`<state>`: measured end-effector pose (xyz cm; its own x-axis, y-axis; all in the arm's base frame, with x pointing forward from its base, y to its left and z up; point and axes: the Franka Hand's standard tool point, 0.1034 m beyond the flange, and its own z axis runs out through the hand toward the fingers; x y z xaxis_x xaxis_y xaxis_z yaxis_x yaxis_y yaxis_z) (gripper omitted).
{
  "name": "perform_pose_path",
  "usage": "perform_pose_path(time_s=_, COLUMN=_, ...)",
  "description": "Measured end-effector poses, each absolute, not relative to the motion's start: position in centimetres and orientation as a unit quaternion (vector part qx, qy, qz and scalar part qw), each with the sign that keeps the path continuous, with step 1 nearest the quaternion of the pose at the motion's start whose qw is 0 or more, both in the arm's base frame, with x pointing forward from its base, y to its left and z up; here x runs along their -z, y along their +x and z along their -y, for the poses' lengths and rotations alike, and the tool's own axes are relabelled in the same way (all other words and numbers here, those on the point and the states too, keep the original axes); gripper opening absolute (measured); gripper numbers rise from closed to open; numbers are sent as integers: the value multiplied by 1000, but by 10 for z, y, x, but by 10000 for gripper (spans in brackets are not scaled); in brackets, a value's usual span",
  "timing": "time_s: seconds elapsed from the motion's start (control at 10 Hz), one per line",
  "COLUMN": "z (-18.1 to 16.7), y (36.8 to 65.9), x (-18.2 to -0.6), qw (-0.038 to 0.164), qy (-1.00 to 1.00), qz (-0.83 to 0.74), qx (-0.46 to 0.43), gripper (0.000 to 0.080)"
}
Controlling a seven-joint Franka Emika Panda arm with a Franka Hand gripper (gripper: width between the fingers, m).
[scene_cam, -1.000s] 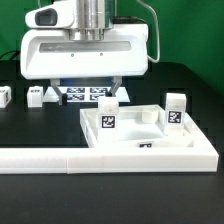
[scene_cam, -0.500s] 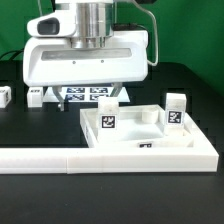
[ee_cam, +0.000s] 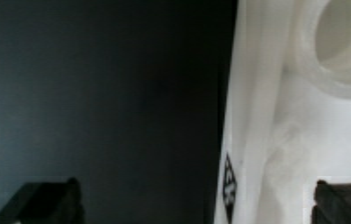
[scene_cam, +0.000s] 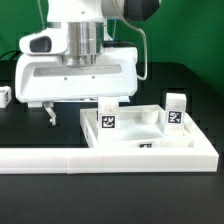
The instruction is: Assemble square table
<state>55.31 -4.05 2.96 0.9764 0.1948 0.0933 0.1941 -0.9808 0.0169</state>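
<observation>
Exterior view: gripper [scene_cam: 80,112] is held low over the black table [scene_cam: 30,135], fingers spread wide, nothing clamped. Tabletop [scene_cam: 140,138] is placed just behind the L-shaped barrier [scene_cam: 60,158] — a leg [scene_cam: 107,118] and a second leg [scene_cam: 177,110] are stood upright at its near corners. A third leg [scene_cam: 5,96] is seen at the exterior view's left.

Wrist view: fingertips [ee_cam: 47,200] are shown far apart — a white tagged part [ee_cam: 287,120] is seen near one finger; contact cannot be told.

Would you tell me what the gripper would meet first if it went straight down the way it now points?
Probably the edge of the white tabletop, which seems to lie under one side of the open gripper. The black table fills the rest. Depth is unclear.
</observation>
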Motion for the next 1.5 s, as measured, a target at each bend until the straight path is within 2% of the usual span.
perform_pose_path(time_s=0.4, z=42, y=552, x=-28, qw=4, qy=994, qz=-99, qx=-46, gripper=649)
perform_pose_path(time_s=0.9, z=32, y=550, x=-12, qw=-3, qy=994, qz=-101, qx=-34, gripper=649)
perform_pose_path(time_s=1.3, z=27, y=551, x=-9, qw=-4, qy=995, qz=-93, qx=-32, gripper=649)
perform_pose_path(time_s=1.4, z=25, y=551, x=-9, qw=-4, qy=996, qz=-86, qx=-32, gripper=543)
perform_pose_path(time_s=1.5, z=26, y=551, x=-9, qw=-4, qy=996, qz=-86, qx=-32, gripper=543)
